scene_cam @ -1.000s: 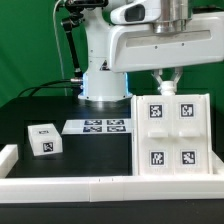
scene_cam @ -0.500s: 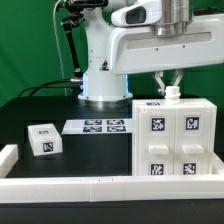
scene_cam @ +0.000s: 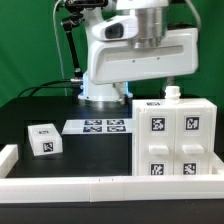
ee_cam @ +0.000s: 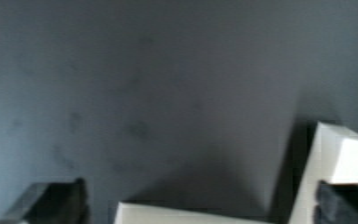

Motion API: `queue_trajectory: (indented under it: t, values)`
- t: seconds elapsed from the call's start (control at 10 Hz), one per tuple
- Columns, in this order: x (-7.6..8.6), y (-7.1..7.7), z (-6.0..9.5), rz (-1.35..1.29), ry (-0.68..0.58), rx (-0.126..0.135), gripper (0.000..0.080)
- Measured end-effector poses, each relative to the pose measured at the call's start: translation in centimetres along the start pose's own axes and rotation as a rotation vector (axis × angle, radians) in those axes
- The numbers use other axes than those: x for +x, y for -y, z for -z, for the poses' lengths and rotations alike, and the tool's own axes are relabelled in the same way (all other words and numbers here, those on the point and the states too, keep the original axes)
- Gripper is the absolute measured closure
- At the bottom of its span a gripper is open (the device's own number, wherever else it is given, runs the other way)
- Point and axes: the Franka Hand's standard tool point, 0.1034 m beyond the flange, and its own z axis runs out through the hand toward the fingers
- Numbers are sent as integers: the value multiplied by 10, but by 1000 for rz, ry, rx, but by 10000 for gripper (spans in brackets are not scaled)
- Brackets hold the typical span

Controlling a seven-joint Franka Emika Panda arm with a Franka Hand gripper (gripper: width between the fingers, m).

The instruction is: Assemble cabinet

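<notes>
The cabinet point(scene_cam: 172, 140), a white box with two tagged fronts, stands upright on the black table at the exterior view's right. A small white knob point(scene_cam: 172, 93) sticks up from its top. A small white tagged drawer block point(scene_cam: 42, 140) lies apart at the left. In the exterior view the gripper is mostly hidden behind the arm's white link point(scene_cam: 140, 55). In the wrist view the gripper point(ee_cam: 197, 204) is open: its dark fingers point(ee_cam: 51, 205) stand wide apart and hold nothing. White cabinet edges point(ee_cam: 345, 160) show below it.
The marker board point(scene_cam: 98, 126) lies flat between the drawer block and the cabinet. A long low white rail point(scene_cam: 100, 185) edges the table's front and turns up at the left corner. The robot base point(scene_cam: 100, 85) stands behind.
The cabinet went from tilted back to upright. The fingers, first at its top knob, have let go. The arm has swung slightly down and toward the exterior view's left.
</notes>
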Motion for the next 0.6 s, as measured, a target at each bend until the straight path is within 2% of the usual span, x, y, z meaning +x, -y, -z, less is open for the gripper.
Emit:
queue_trajectory:
  t: [0.1,0.2,0.3,0.4,0.6]
  values:
    - [-18,-18,-8,35,-10,-9,51]
    - [-36,-43,-16,82,-11,-16,13]
    - [-51,-68,-22,91,-5,-21,13]
    - [-57,-83,-26,92,-5,-24,3]
    - [-59,-94,-24,102,-7,-26,3]
